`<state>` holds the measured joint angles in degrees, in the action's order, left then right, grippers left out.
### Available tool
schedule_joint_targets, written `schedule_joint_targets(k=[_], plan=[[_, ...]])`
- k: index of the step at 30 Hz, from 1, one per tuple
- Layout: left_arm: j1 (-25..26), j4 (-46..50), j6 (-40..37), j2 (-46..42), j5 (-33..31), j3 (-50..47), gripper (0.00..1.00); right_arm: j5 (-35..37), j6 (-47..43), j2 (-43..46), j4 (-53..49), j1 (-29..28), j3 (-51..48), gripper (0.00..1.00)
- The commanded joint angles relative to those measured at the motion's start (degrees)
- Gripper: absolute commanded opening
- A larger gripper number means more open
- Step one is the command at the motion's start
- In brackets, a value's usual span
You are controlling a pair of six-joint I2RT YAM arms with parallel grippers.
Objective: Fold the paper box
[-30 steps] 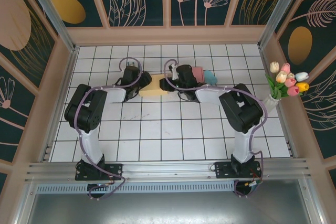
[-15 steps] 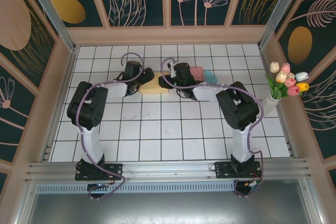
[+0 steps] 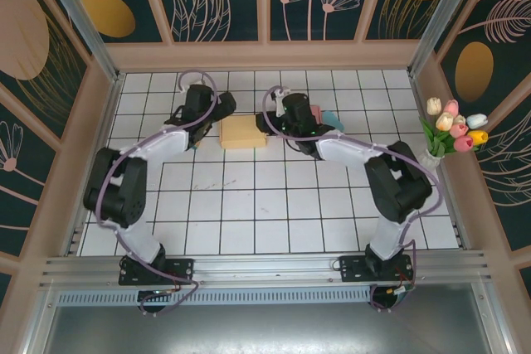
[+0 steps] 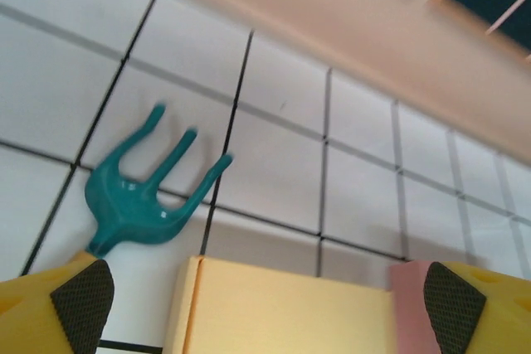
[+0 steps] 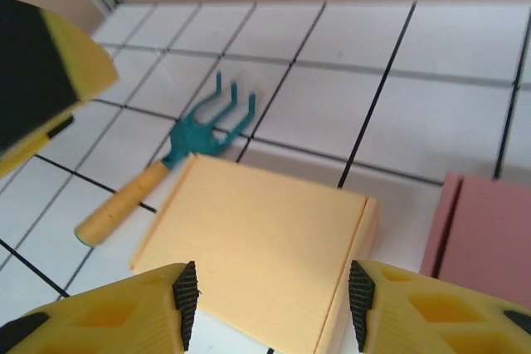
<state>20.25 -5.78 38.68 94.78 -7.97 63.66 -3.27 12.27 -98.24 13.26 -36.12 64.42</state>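
Top external view, going left to right: the left arm's fingers hang near the far edge of the white tiled counter, just left of the flat pale-yellow paper box. They're spread really wide and holding nothing. In the left wrist view you can see their two dark pads way apart at the bottom corners, with the box's edge lying between and below them.

Next up is a teal hand rake with a wooden handle. It lies on the counter just beside the box's left side, with the pronged head right at the box's far left corner.

The box itself lies flat and closed-looking close to the far edge, roughly mid-width. The right wrist view shows it best.

The right arm's fingers are at the box's right end. They're about half spread and sit over the box's far right corner, with yellow tips either side in the right wrist view. The box is wider than the gap, so they aren't clamped on it. Can't tell if they touch the top.

Just right of that sits a flat pink box, close to the yellow one but apart. Some light blue thing sits against it, too hidden to identify. Over at the right edge there's a bunch of tulips in a white vase.
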Motion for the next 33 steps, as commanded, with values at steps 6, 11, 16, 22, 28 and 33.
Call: schedule_joint_targets(k=[6, 11, 16, 22, 28, 33], plan=[[-0.5, -4.1, -15.4, -22.8, -14.3, -13.0, 0.99, 15.5, -5.8, 21.5, -3.2, -0.2, -9.8, 0.98], [-0.5, -14.7, -27.9, -34.0, -29.7, -25.6, 0.99, 27.5, -10.4, 35.3, 2.2, 1.6, -19.8, 0.99], [-1.8, -25.6, -34.6, -33.9, -35.0, -34.7, 0.98, 32.8, -15.1, 43.2, 12.0, 9.4, -32.9, 0.99], [-11.5, -46.5, -33.8, -24.1, -21.2, -49.4, 0.99, 20.6, -10.0, 39.0, 33.0, 29.6, -51.9, 0.99], [-14.7, -56.4, -31.7, -20.9, -12.6, -52.5, 0.99, 13.1, -3.5, 26.9, 42.8, 37.7, -53.8, 0.99], [-15.4, -55.7, -35.5, -15.7, -6.8, -48.1, 0.99, 12.8, -3.8, 24.1, 47.5, 38.0, -54.0, 0.99]])
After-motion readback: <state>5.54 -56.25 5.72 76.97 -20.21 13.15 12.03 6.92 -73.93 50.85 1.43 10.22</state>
